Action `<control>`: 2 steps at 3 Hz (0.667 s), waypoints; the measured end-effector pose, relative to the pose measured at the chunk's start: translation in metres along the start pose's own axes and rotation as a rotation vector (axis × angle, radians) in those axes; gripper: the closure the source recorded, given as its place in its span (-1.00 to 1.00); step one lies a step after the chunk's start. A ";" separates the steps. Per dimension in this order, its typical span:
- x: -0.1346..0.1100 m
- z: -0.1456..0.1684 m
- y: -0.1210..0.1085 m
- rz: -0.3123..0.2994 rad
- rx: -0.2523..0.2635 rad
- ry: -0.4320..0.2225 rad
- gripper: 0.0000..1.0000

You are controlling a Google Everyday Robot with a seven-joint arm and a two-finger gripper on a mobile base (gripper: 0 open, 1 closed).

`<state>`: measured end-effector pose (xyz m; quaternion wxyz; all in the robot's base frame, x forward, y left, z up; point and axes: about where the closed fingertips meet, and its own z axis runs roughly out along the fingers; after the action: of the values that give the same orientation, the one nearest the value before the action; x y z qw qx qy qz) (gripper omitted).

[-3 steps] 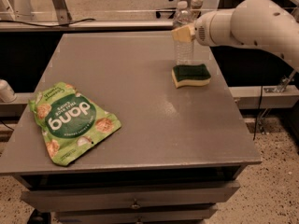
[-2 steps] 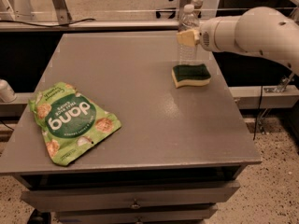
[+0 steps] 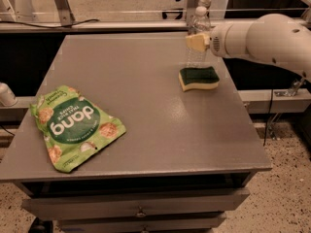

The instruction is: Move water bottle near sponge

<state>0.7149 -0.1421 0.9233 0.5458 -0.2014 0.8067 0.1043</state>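
The water bottle, clear with a white cap, stands upright at the far right of the grey table, just behind the sponge. The sponge lies flat, dark green top over a pale yellow layer. My gripper reaches in from the right on a white arm and is starting to open at the bottle's middle. One cream fingertip shows in front of the bottle. The bottle's base is at or just above the tabletop, a short gap from the sponge's far edge.
A large green "dang" snack bag lies at the table's front left. Metal frame rails run behind the table. The table's right edge is close to the sponge. Drawers sit below the front edge.
My gripper has carried the bottle a little to the right and down, so it now sits directly behind the sponge. The sponge and the bag have not moved.
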 end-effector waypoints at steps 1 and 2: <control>0.000 0.000 0.000 0.000 0.000 0.000 0.20; 0.000 0.000 0.000 0.000 0.000 0.000 -0.27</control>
<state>0.7149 -0.1421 0.9237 0.5458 -0.2013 0.8067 0.1043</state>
